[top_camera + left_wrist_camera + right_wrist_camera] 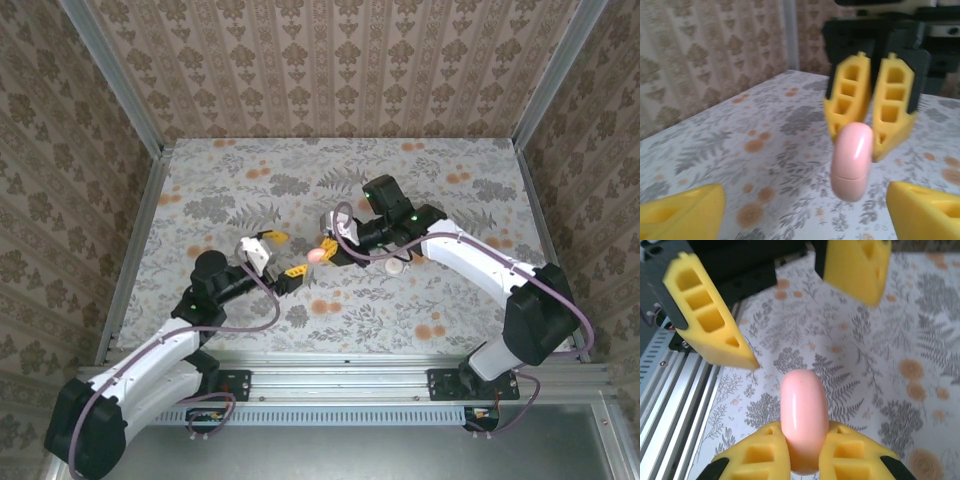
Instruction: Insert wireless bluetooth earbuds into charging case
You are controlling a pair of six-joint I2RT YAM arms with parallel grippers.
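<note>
right jaws clench the glossy salmon-pink rounded charging case (804, 415) while left jaws stand released.

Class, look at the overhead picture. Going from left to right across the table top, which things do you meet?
left gripper → pink case → white disc

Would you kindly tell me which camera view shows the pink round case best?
Left wrist: the pink round case appears almost whole and edge-on, seam visible, pinched by the right gripper. Right wrist shows it close, but its lower end sits hidden between the fingers. Top external shows it as a tiny pink spot.
</note>
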